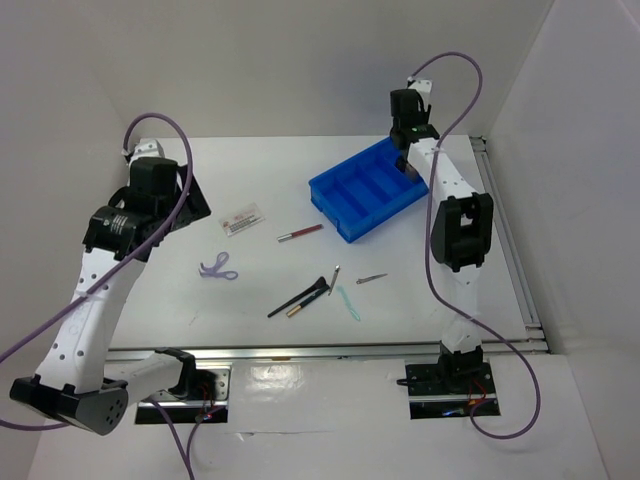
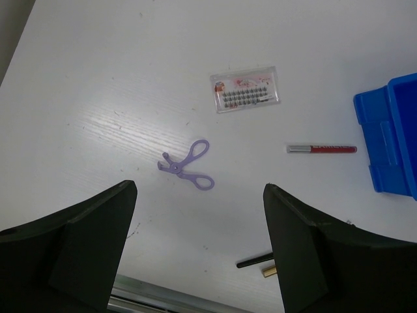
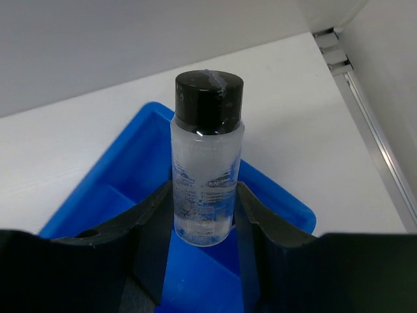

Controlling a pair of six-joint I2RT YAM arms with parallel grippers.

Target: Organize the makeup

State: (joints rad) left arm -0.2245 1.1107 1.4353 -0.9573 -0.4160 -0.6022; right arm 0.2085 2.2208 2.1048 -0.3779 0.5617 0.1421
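Observation:
My right gripper (image 1: pixel 410 162) is shut on a clear tube (image 3: pixel 206 169) with a black cap and holds it upright over the far right end of the blue divided tray (image 1: pixel 330 205). My left gripper (image 2: pixel 199 248) is open and empty, high above the left of the table. Below it lie lilac scissors (image 2: pixel 187 166), a white red-printed card (image 2: pixel 245 89) and a red pencil (image 2: pixel 322 149). Black brushes (image 1: pixel 298 297) and a teal tool (image 1: pixel 347 302) lie near the front middle. The beige bottle and black pot are in the right end of the tray.
A small thin stick (image 1: pixel 372 278) and another short one (image 1: pixel 335 274) lie near the brushes. A metal rail (image 1: pixel 505 240) runs along the table's right edge and another along the front. White walls enclose the back and sides.

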